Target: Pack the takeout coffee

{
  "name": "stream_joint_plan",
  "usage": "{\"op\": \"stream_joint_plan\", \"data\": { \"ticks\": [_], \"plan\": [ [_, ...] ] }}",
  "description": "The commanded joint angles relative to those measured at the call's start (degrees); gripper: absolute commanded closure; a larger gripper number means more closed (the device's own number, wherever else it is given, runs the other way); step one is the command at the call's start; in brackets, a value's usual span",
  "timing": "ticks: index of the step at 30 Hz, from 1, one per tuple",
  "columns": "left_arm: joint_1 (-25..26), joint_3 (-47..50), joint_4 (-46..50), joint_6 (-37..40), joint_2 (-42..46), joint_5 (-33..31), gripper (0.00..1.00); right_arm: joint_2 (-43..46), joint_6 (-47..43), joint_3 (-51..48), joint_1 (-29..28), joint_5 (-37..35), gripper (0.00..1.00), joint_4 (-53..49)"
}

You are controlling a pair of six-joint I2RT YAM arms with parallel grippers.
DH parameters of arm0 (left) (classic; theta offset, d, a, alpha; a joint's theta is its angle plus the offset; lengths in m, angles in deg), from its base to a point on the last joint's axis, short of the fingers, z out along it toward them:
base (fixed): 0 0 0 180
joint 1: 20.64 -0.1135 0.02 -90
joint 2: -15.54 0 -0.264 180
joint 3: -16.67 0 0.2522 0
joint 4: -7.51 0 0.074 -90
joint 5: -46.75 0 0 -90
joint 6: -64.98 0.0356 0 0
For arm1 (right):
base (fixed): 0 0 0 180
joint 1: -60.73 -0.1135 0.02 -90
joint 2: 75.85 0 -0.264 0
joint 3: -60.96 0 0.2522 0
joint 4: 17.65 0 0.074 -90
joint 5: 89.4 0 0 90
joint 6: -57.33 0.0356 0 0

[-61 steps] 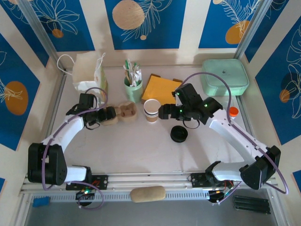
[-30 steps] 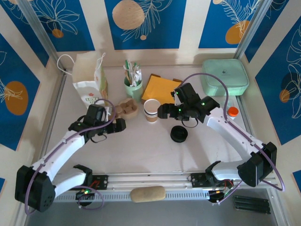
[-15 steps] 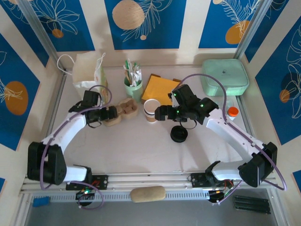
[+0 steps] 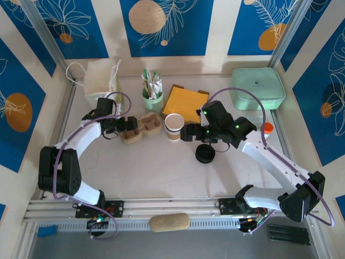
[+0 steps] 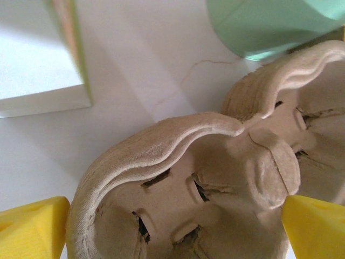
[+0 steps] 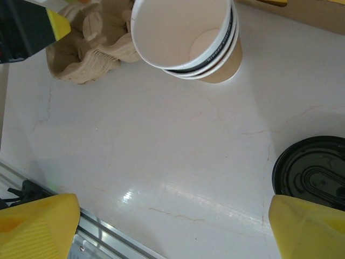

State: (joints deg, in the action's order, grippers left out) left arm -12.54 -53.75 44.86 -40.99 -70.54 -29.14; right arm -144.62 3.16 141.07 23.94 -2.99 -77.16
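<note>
While I watch from overhead: both arms reach inward across the white table (image 4: 161, 172)
Takeout coffee: stack of nested kraft-brown paper cups (image 4: 173, 126) with white and dark bands at the rims, upright on the table, uncovered, white inside, nothing in it that I can see
Stack's neighbours: brown moulded-pulp cup carrier (image 4: 141, 128) just to its left, flat yellow-orange envelope (image 4: 186, 101) behind it
Lid: black round plastic lid (image 4: 205, 154) lying flat on the table, nearer me and to the right of the stack, apart from it
Left gripper (image 4: 129, 127): jaws spread wide, released; yellow pads (image 5: 32, 226) flank the carrier's left-hand cell; I cannot tell whether they touch it
Right gripper (image 4: 185, 132): jaws spread wide, grasping nothing; tips just right of the stack, short of it
Behind the carrier: mint-green cup of utensils (image 4: 152, 100); white paper bag (image 4: 99, 81) at far left
</note>
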Motion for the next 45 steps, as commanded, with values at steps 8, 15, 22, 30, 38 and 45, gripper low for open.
{"op": "stream_joint_plan", "data": {
  "ticks": [8,15,22,30,38,45],
  "plan": [
    [5.64,7.76,-3.34,-3.11,5.46,11.03,0.0,-1.6,0.86,-0.79,-0.21,1.86,0.09,1.46],
    [12.88,12.73,-6.48,-8.64,9.91,11.0,0.01,-3.25,0.64,-0.3,-0.29,1.97,0.09,2.01],
    [21.35,14.46,-10.3,-14.76,11.64,8.86,0.0,-5.36,0.55,0.26,-0.38,2.42,0.1,2.86],
    [25.52,15.69,-7.79,-18.56,17.06,3.69,0.0,-7.66,0.47,1.63,-1.83,3.07,0.11,2.97],
    [22.7,13.7,2.47,-21.28,25.6,-10.86,0.01,-13.53,-1.31,7.49,-7.86,2.71,0.21,1.87],
    [13.01,13.27,3.36,-21.12,28.06,-9.19,0.0,-24.13,-3.69,17.31,-12.78,1.28,0.27,-0.63]
  ]
}}
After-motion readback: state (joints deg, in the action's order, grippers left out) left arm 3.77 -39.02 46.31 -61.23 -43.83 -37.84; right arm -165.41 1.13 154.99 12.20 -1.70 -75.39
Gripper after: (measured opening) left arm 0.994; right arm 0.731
